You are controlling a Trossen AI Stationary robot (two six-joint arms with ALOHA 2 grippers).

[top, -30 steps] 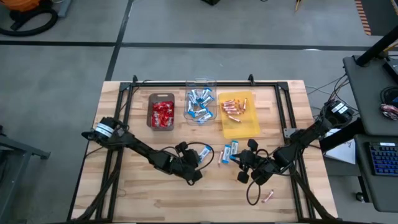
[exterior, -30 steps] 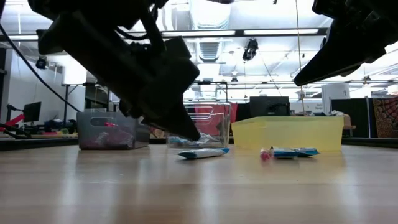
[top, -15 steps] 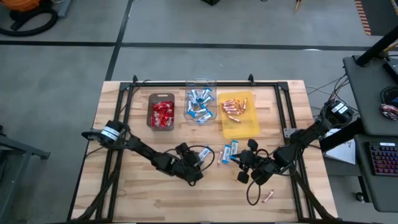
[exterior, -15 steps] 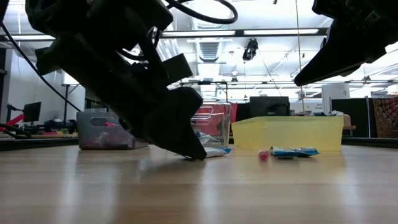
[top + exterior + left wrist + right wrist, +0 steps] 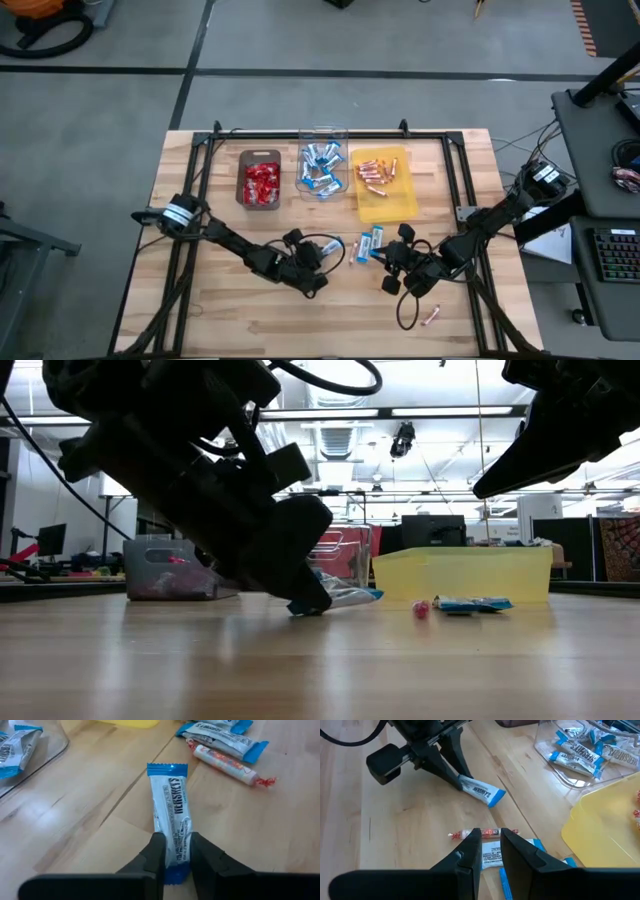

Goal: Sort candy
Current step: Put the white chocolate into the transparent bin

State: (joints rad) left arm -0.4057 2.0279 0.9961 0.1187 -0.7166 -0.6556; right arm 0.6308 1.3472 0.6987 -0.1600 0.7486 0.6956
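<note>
**Left Gripper Holds HERSHEY'S Bar**

The left gripper (image 5: 172, 855) clamps one end of a blue-and-white bar (image 5: 172, 812) marked "HERSHEY'S", mid-bench. The right gripper (image 5: 490, 851), jaws narrow, hovers over similar bars (image 5: 492, 856); whether it grips one is unclear. Their lettering is legible.

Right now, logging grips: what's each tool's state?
Left tool: shut on blue-and-white rectangular wrapped bar.
Right tool: cannot be told.
</note>
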